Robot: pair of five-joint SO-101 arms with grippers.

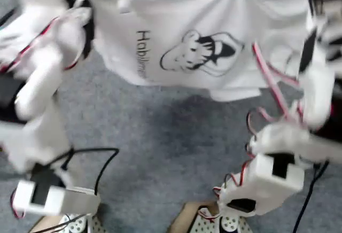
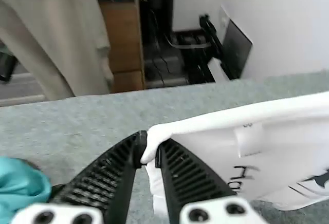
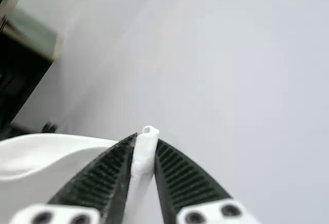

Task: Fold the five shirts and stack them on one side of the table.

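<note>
The left gripper [image 2: 148, 149] is clamped on a bunched edge of the white shirt [image 2: 257, 147], its black ribbed fingers [image 2: 177, 175] pressed together on the cloth. The right gripper [image 3: 145, 144] pinches a thin fold of the same shirt [image 3: 46, 154] between closed fingers.

The shirt [image 1: 176, 35] hangs stretched between the two, lifted off the grey table [image 1: 160, 137], its top edge taut and its lower part sagging. It bears a black cartoon drawing, a line of lettering and a small tag.

In the high view the left arm [image 1: 43, 67] and the right arm [image 1: 315, 83] are raised at either end of the shirt. A teal cloth [image 2: 18, 183] lies on the table beside the left gripper.
</note>
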